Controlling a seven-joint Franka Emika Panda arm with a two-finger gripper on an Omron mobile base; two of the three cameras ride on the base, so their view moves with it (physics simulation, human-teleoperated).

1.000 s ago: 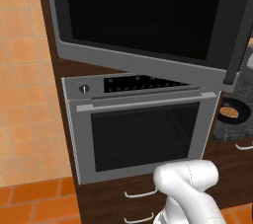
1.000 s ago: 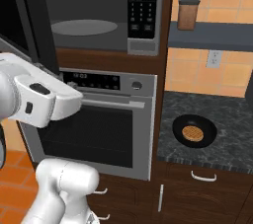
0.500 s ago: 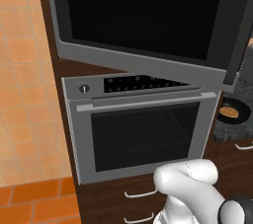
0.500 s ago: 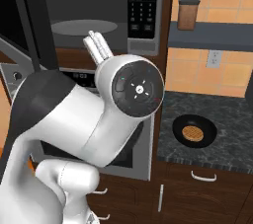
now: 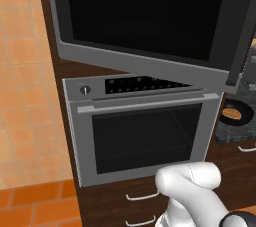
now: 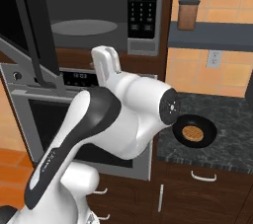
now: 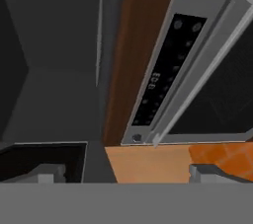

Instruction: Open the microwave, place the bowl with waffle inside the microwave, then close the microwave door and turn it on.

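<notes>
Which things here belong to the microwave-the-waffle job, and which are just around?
Job:
microwave
microwave door, swung open
bowl on the counter
waffle in it

Just around:
oven
brown canister on the shelf
wall outlet

Home kitchen, built-in microwave (image 6: 99,16) over oven (image 5: 142,131) (wood cabinetry), granite counter (image 6: 232,119), orange tiles (image 5: 22,71)

White arm (image 6: 123,119) rose from lower left of right base view, folded back on itself, elbow bulk mid-frame, dark joint band below. Rounded white link (image 5: 192,183) showed at bottom of left base view. Gripper (image 7: 126,172) fingers stood wide apart, nothing between them.
</notes>
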